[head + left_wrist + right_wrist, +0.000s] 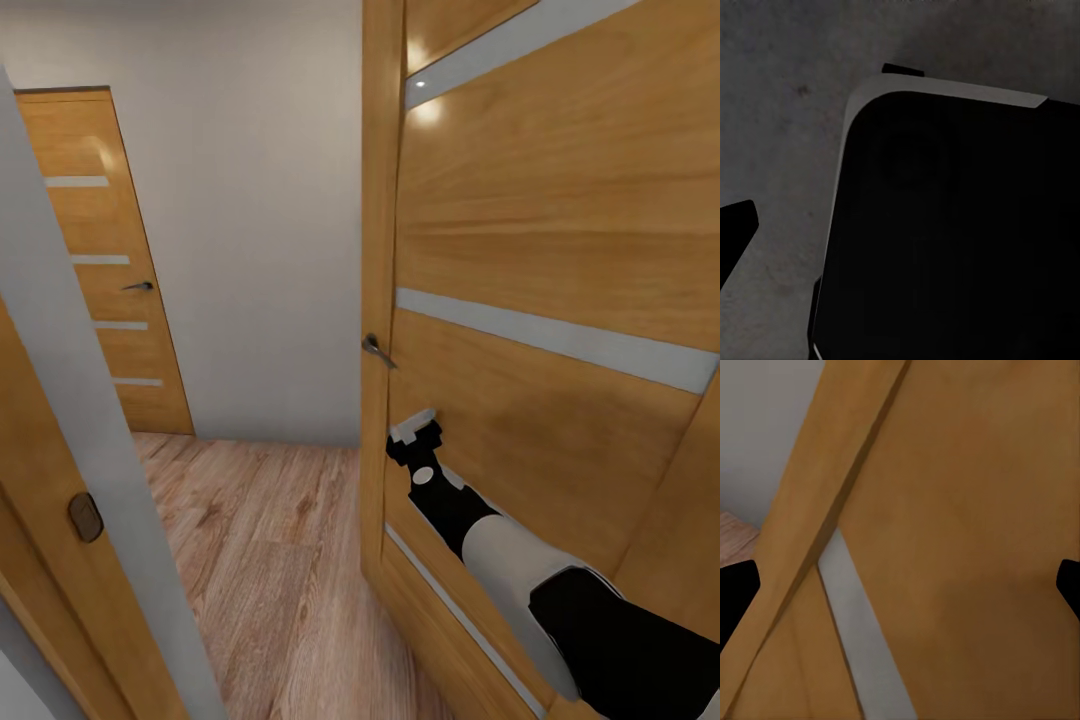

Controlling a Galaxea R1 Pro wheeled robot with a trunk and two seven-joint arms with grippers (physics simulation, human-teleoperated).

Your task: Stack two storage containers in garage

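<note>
- Head view: the right claw (415, 432) reaches against an open wooden door (560, 280) just below its handle (378, 350). Beyond lie a wood-plank floor (270, 540), a grey wall and a second door (100, 260).
- Left wrist view: a dark rounded body (952, 240) over rough grey floor (780, 150); the left claw's spread cannot be told.
- Right wrist view: wide-spread fingertips (735, 596) frame the door panel, holding nothing.

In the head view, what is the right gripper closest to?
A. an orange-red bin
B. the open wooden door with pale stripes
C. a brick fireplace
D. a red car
B: the right gripper is held up right at the face of the open wooden door, just below its handle; the right wrist view also looks onto the wood panel with a pale stripe.
</note>
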